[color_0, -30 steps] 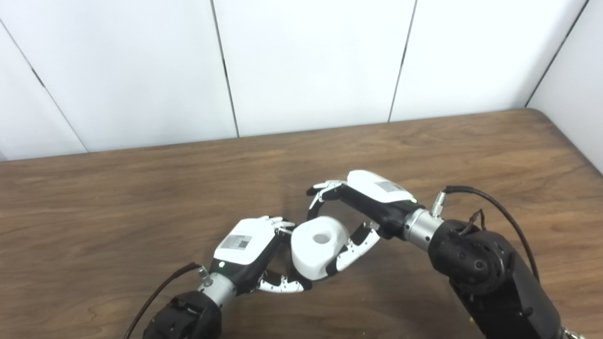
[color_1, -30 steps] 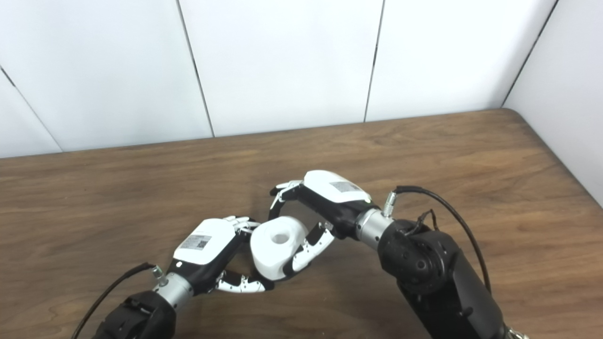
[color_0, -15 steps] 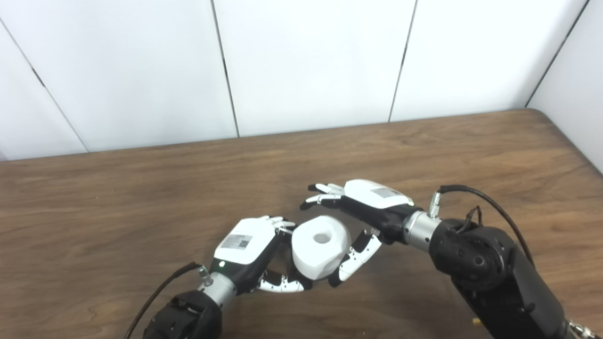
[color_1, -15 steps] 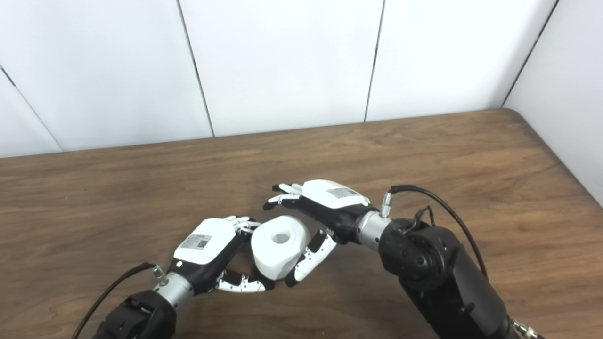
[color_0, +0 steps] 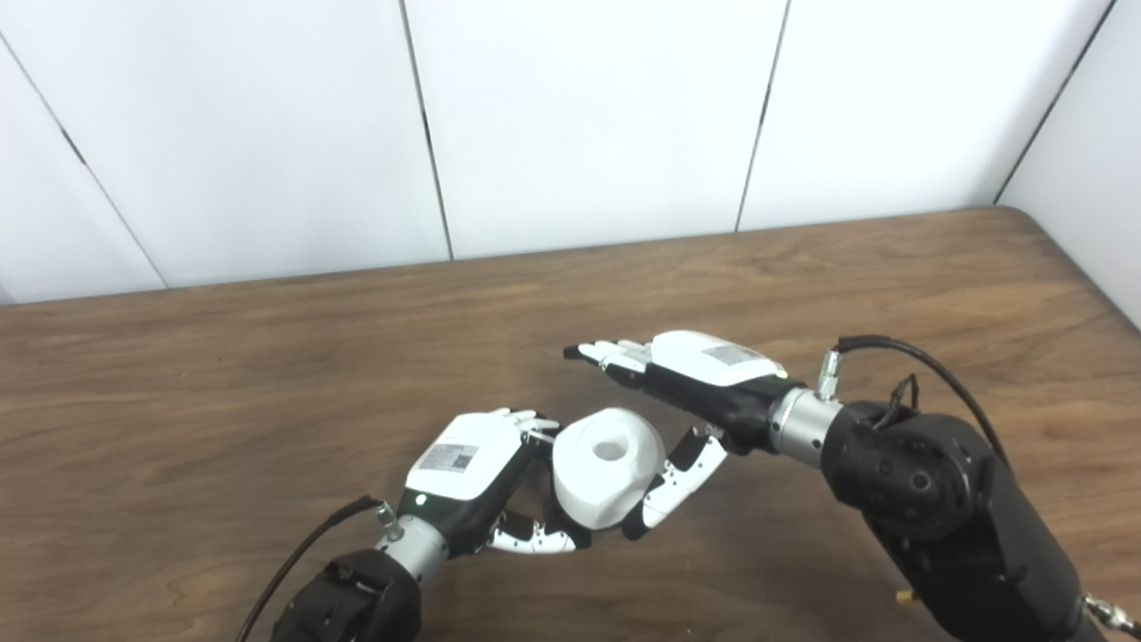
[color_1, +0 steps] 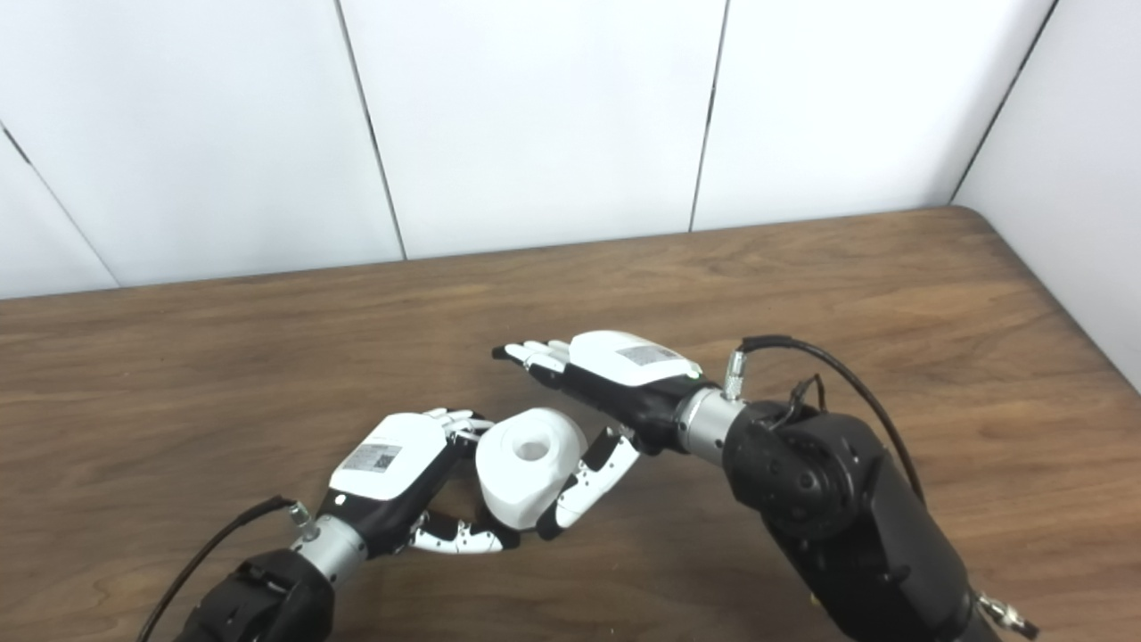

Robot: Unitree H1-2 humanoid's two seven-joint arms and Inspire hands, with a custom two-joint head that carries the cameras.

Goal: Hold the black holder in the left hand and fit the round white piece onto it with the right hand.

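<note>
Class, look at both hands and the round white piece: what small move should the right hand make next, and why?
Probably draw the right hand back clear. Its fingers are spread open off the round white piece, which sits against the left hand; the black holder is hidden, so seating is unconfirmed.

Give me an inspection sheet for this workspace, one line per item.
Surface: brown wooden table, bare apart from the arms.
Job's things: round white piece with a centre hole between both hands; black holder not visible.
Clutter: nothing seen.
Hands: left hand curled against the piece's left side; right hand open, fingers straight above it, thumb beside it.
Cables: black cable at right wrist; another at left wrist.
Surroundings: white panelled wall.
</note>
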